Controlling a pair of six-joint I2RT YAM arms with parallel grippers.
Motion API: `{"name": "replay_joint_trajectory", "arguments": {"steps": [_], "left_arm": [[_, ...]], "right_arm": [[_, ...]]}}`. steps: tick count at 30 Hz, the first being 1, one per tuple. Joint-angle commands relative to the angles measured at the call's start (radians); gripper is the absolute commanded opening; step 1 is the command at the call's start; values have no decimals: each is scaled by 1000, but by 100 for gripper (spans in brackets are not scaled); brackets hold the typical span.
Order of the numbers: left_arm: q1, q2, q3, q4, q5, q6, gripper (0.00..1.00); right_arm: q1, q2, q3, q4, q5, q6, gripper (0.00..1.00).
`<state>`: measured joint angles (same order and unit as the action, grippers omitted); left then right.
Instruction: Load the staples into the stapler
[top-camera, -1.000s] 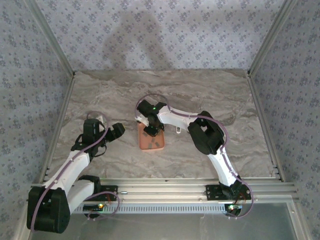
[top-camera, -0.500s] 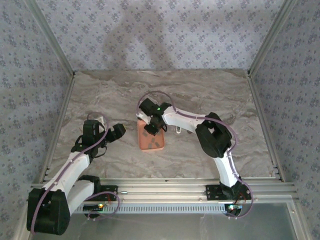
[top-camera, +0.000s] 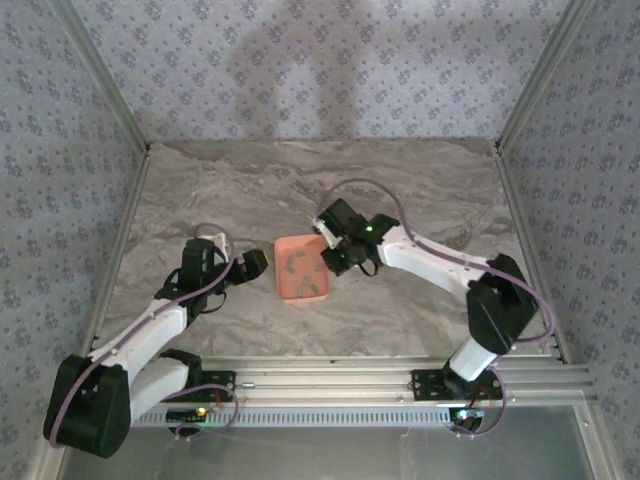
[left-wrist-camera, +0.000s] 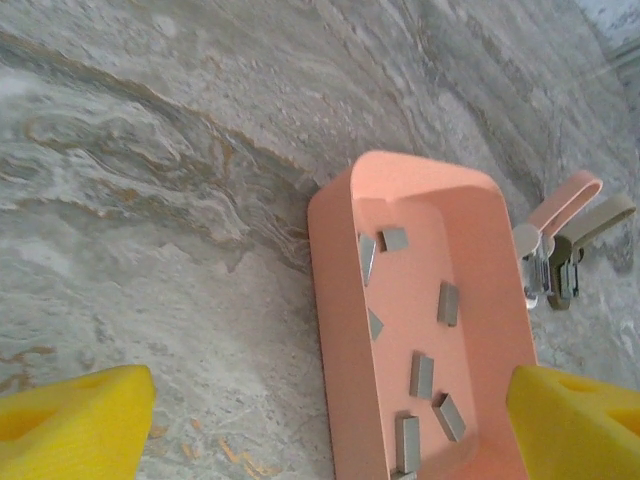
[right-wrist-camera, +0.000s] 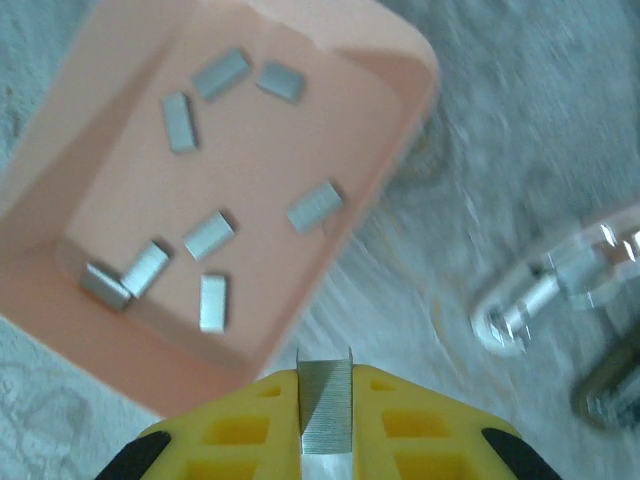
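My right gripper (right-wrist-camera: 325, 385) is shut on a short grey strip of staples (right-wrist-camera: 325, 412), held upright between its yellow fingers just off the salmon tray's (right-wrist-camera: 250, 150) right edge. Several more loose staples (right-wrist-camera: 208, 236) lie inside the tray. The stapler (right-wrist-camera: 560, 275), pale pink and white with a metal channel, lies blurred on the table to the right of the gripper. In the left wrist view the stapler (left-wrist-camera: 560, 250) lies just beyond the tray (left-wrist-camera: 335, 330). My left gripper (left-wrist-camera: 330, 440) stands open, its yellow fingers wide either side of the tray's near end.
From above, the tray (top-camera: 300, 297) lies mid-table between the left gripper (top-camera: 255, 263) and the right gripper (top-camera: 333, 260). The marble tabletop is fenced by aluminium rails and patterned walls. Bare marble stretches behind and to both sides.
The right gripper has moved from over the tray to its right edge, the arm's elbow swinging out to the right. The left gripper has slid right, closer to the tray.
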<state>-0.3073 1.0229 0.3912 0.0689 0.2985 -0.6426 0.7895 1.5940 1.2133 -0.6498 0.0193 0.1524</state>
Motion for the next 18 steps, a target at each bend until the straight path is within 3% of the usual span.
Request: {"name": "replay_joint_trajectory", "arguments": {"steps": [1, 11, 18], "left_arm": [[-40, 51, 43, 55, -14, -8, 91], [-123, 156, 116, 56, -29, 17, 91], [-130, 174, 124, 60, -30, 19, 91]], "right_arm": [[-26, -83, -97, -105, 16, 141, 16], [-100, -159, -340, -125, -3, 374, 16], [-132, -144, -401, -117, 1, 418, 17]]}}
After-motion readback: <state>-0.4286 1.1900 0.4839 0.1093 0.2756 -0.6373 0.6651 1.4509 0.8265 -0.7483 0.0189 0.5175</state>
